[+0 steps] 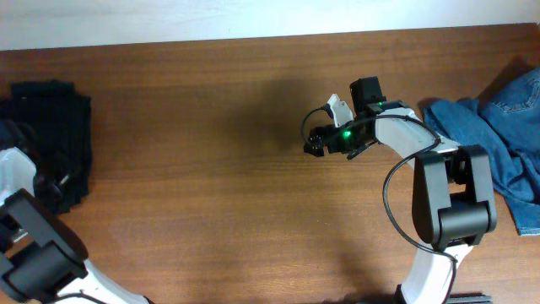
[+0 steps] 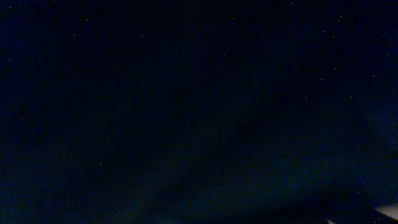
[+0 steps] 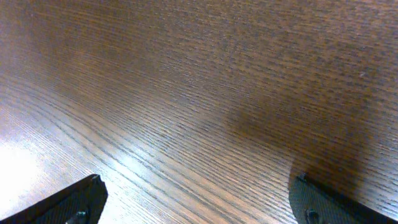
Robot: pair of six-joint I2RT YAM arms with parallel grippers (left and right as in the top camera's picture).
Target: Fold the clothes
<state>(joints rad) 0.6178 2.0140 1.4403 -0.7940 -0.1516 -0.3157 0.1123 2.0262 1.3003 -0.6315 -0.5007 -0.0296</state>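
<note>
The clothes are a folded black pile at the table's far left edge. My left gripper is moving over the pile's near edge, dark against dark cloth, so how its jaws stand does not show. The left wrist view is filled with black cloth, with no fingers visible. My right gripper hovers over bare wood near the table's middle, far from the pile. In the right wrist view the right gripper is open, its fingers wide apart with only wood grain between them.
A crumpled blue denim garment lies at the right edge, behind the right arm's base. The brown wooden table lies bare between the two arms. The left arm's white links fill the bottom left corner.
</note>
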